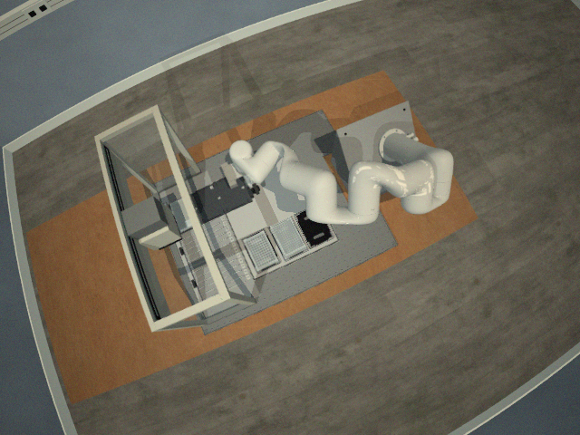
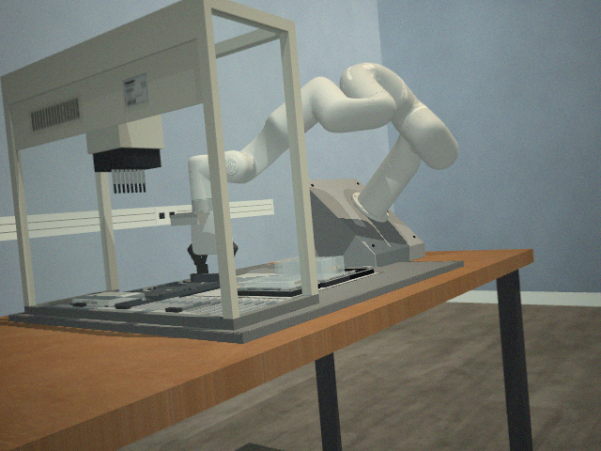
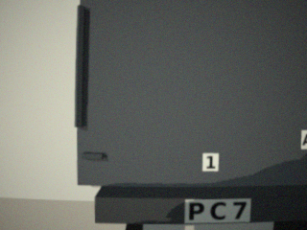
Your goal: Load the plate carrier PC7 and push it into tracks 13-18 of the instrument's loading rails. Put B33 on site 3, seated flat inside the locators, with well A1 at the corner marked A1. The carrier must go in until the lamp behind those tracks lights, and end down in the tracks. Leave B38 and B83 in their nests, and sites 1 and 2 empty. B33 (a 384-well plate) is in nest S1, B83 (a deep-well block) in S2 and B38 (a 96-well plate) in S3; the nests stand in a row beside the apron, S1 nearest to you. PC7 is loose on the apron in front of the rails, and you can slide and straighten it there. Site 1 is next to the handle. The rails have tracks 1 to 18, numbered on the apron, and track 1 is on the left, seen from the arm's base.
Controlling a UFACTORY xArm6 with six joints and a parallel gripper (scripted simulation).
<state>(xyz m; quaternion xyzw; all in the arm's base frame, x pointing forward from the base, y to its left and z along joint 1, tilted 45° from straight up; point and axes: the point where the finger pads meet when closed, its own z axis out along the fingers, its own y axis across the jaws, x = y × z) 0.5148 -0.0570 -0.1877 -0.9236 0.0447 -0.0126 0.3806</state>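
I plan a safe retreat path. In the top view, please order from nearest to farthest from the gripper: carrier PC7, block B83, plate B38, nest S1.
1. PC7, right at the gripper.
2. B83 and B38, middle and far nests: too close to call.
3. Nest S1, nearest the arm's base.

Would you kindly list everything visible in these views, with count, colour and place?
Dark grey flat plate carrier PC7: one, on the apron, partly under the frame; site 1 bare.
Plate nests: three in a row; two hold pale gridded plates, the one nearest the arm's base looks black.
Cream instrument frame: one, over the rails.
Black pipetting head: one, under the frame's top.
Grey deck plate: one, on the orange table.
White arm: one.
Pincer: one, open, low at the carrier's handle end.
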